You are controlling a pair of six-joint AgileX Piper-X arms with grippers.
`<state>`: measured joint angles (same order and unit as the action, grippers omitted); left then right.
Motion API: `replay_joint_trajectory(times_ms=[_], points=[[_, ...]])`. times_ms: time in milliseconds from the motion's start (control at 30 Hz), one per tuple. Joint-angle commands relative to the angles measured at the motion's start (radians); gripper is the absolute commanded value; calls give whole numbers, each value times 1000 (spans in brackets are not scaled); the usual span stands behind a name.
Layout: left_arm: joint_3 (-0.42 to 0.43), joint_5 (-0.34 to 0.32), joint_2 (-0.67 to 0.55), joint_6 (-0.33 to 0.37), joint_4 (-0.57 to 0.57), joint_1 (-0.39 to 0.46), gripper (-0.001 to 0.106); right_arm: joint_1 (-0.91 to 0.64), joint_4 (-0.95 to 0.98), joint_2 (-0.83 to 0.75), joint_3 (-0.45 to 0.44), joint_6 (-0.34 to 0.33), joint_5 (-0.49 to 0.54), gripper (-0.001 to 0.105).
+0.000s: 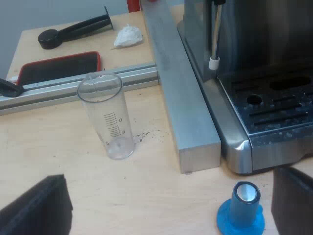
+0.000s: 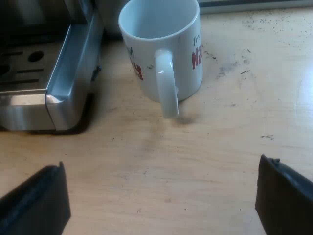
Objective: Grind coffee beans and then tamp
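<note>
My left gripper (image 1: 168, 205) is open above the wooden table, its black fingers (image 1: 39, 208) spread wide with nothing between them. A blue tamper (image 1: 243, 208) stands upright close to one finger, by the corner of the espresso machine's drip tray (image 1: 274, 112). An empty measuring glass (image 1: 107, 117) stands upright farther off. A black tool lies loose on the table beyond a rail. My right gripper (image 2: 164, 198) is open too, holding nothing, short of an empty white mug (image 2: 164, 49) whose handle faces it.
A grey metal bar (image 1: 181, 93) runs along the machine's side, and an aluminium rail (image 1: 73, 85) crosses behind the glass. A red-edged dark phone-like slab (image 1: 61, 66) and a crumpled white tissue (image 1: 128, 35) lie beyond it. The machine's steam wand (image 1: 215, 39) hangs over the tray. The drip tray corner (image 2: 58, 88) is near the mug.
</note>
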<state>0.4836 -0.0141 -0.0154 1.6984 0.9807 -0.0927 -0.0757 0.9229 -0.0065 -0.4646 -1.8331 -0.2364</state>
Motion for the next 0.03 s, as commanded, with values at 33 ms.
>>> replay_joint_trajectory(times_ms=[33], points=[[2,-6,-136,3,-15,3,83,1,-1,-43,-6,-5,-2,79]])
